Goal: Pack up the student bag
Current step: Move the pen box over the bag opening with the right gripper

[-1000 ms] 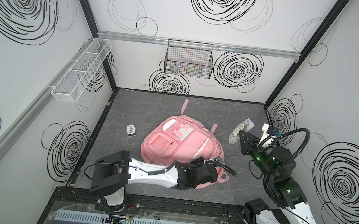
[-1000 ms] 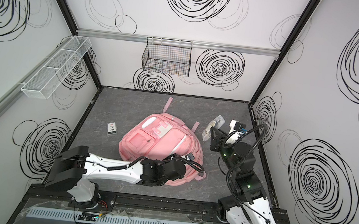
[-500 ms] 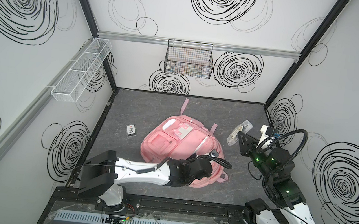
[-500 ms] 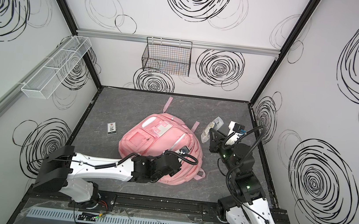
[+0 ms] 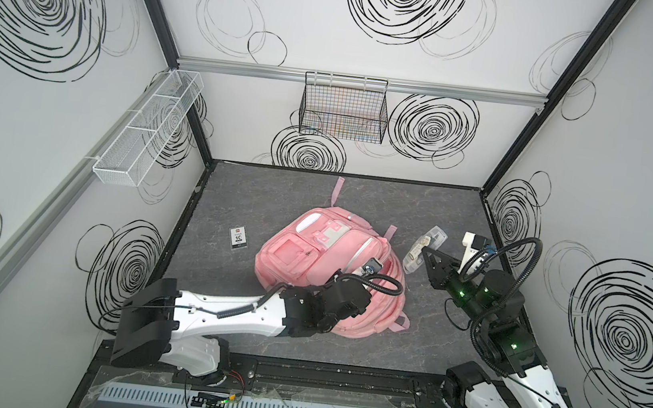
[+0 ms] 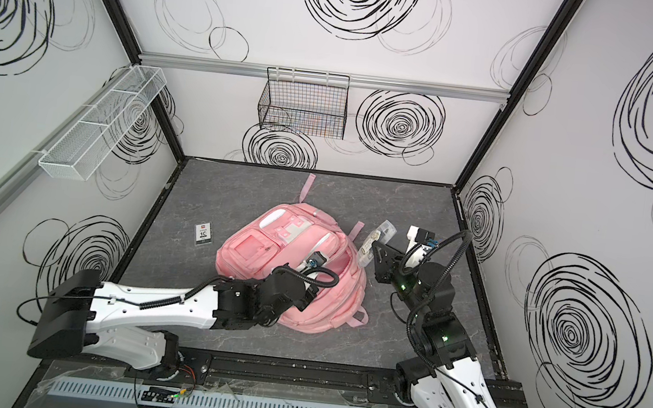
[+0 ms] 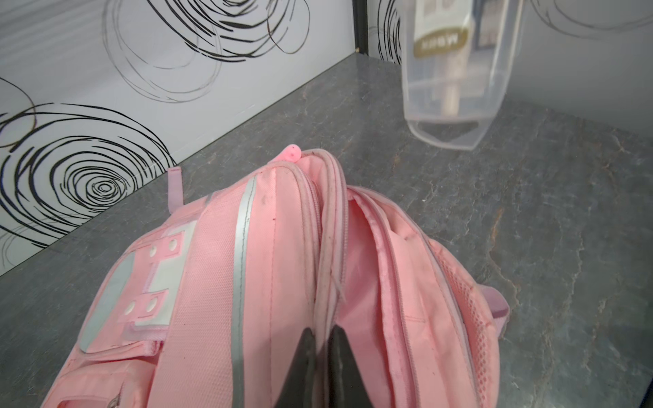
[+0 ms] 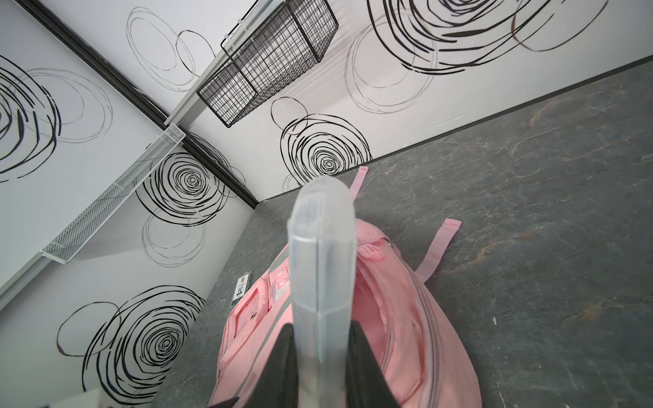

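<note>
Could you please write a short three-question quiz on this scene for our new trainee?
1. True or false: the right gripper holds a clear plastic case.
2. What does the left gripper pinch? A) a shoulder strap B) the open zipper edge of the student bag C) nothing
3. In both top views, on which side of the bag does the small card lie?
Key: 1 true; 2 B; 3 left, apart from the bag.

L jaws, R jaws: both closed.

L gripper [image 6: 311, 292] on bag [image 6: 265, 248], R gripper [image 6: 375, 249] w/ clear case [image 6: 384, 229].
</note>
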`<state>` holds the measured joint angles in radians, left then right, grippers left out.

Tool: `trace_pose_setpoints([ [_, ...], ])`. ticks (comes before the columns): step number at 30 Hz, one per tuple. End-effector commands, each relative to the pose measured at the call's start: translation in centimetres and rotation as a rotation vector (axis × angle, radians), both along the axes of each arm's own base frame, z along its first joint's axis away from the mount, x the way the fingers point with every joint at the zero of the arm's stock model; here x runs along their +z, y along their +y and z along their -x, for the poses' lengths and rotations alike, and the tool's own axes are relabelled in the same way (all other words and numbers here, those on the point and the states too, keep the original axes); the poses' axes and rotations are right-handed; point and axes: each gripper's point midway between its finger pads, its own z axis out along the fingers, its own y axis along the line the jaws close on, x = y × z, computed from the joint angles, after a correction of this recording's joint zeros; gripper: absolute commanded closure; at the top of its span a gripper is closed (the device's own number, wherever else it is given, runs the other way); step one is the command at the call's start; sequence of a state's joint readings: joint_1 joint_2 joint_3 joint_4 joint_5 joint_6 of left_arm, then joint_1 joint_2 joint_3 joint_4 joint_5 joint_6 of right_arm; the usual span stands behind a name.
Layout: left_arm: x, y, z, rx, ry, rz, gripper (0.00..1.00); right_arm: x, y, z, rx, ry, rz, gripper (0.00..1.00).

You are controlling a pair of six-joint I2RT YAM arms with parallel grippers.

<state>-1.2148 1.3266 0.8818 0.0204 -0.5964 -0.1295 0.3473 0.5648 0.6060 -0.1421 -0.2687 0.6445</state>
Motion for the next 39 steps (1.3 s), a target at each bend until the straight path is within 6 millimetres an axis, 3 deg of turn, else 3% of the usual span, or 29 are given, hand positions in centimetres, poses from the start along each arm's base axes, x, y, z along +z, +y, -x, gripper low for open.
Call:
trace_pose_setpoints([
  [1,6.6,0.8,-0.9,0.046,-0.136,0.193,1.00,1.1,0.6,0.0,0.027,-0.029,-0.070,0.80],
  [9,11.3,2.8,-1.8,0.097,-0.300,0.239,1.00,0.1,2.8,-0.2,0.126,0.032,-0.195,0.80],
  [15,13.9,3.8,-2.5,0.170,-0.398,0.287,1.00,-0.6,4.6,-0.5,0.207,0.090,-0.326,0.80],
  [20,15.6,4.1,-2.6,0.200,-0.464,0.300,1.00,-1.2,5.0,-0.9,0.209,0.122,-0.390,0.80],
  [39,15.4,3.3,-0.9,0.142,-0.489,0.289,1.00,-5.1,9.2,-2.5,0.285,0.362,-0.533,0.80],
])
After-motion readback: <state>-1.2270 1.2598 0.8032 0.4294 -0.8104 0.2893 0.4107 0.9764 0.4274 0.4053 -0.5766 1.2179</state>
